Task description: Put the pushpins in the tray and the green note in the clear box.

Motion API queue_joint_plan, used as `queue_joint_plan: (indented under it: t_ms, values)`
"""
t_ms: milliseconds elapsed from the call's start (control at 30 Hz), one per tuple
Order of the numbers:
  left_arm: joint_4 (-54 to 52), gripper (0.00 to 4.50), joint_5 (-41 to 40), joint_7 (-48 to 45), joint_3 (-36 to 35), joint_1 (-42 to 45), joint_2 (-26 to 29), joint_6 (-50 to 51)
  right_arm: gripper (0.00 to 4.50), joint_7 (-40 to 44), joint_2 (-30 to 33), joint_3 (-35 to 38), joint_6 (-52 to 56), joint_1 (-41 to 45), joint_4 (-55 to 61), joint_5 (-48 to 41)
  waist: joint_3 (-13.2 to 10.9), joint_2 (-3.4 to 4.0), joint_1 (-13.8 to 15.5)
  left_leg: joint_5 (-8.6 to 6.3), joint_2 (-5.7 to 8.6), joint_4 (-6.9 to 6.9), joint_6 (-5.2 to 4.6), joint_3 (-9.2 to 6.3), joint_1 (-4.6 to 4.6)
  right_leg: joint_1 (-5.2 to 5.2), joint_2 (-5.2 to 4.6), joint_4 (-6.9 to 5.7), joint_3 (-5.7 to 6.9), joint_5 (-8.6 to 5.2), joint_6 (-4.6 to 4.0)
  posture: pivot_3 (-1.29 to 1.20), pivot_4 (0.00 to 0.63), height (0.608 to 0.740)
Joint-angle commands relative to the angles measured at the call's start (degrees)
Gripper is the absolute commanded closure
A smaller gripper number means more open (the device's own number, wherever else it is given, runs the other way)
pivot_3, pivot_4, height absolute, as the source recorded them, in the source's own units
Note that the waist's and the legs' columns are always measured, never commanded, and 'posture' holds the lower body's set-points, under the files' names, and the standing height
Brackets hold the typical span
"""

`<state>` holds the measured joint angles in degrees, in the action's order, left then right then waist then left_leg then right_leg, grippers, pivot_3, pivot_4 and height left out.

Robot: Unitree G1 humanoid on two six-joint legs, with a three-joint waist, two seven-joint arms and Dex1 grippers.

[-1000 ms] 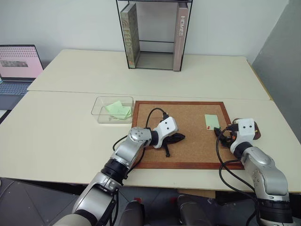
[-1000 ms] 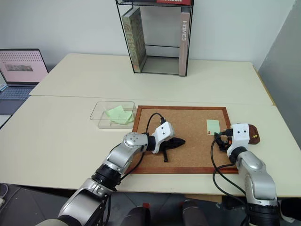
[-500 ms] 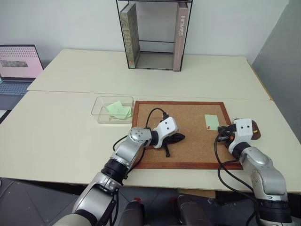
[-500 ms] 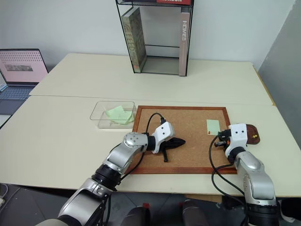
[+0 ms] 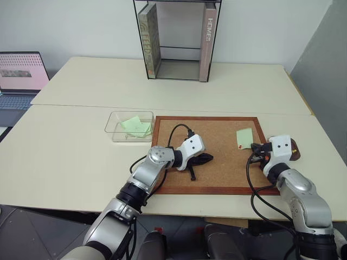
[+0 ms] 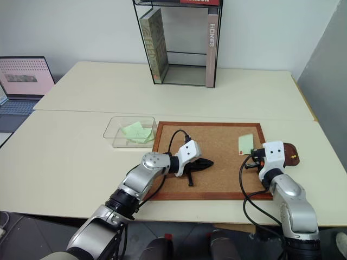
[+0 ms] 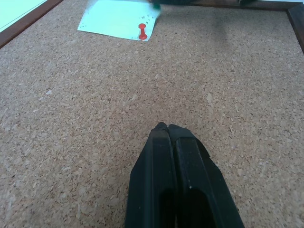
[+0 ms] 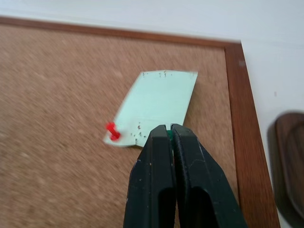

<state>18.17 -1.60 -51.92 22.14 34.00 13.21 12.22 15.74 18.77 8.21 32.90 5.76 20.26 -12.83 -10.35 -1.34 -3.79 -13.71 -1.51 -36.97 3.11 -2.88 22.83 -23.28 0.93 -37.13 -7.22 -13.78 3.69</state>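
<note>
Green pushpin [image 8: 167, 133] is pinched in the closed right end effector [image 8: 167, 129] over the green note [image 8: 156, 108]; left end effector [image 7: 167, 128] is closed, empty.

The two head views look forward and down from above the table [image 5: 65, 162], taking in the same scene with the corkboard [image 5: 217, 162] at its middle. The left wrist view sits low and close over the cork, looking across it to the green note [image 7: 118, 19]. The right wrist view looks down on that same note from nearer.
</note>
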Motion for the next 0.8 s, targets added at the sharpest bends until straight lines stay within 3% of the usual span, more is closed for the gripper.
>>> queue_joint_plan:
  t_ms: [33,500,800]
  values:
    - [1.06,4.5,1.98,-0.1,1.32,-0.64,0.69,1.25,4.45,-0.68,-0.35,0.44,0.56,0.82,3.67,-0.95,0.0,0.0,0.01,0.0,0.0,0.0,0.0,0.0,0.0,0.0,0.0,0.01,0.0,-0.02,-0.04,0.0,0.15,0.74]
    - [0.66,4.5,2.06,-0.14,1.68,-0.9,0.56,1.66,4.45,-1.53,3.74,9.51,5.08,-0.21,8.53,-4.19,0.0,0.0,0.05,0.0,0.0,0.02,0.0,0.0,0.02,0.0,-0.01,0.03,0.0,-0.02,-0.03,0.0,0.15,0.74]
    - [0.9,4.5,2.09,-0.21,1.81,-0.85,0.32,1.41,4.45,-2.41,9.2,14.73,5.31,-2.65,2.89,-1.15,0.0,0.0,0.09,0.0,0.01,0.02,0.0,0.01,0.02,0.0,-0.01,0.05,-0.01,-0.03,-0.06,0.0,0.15,0.74]
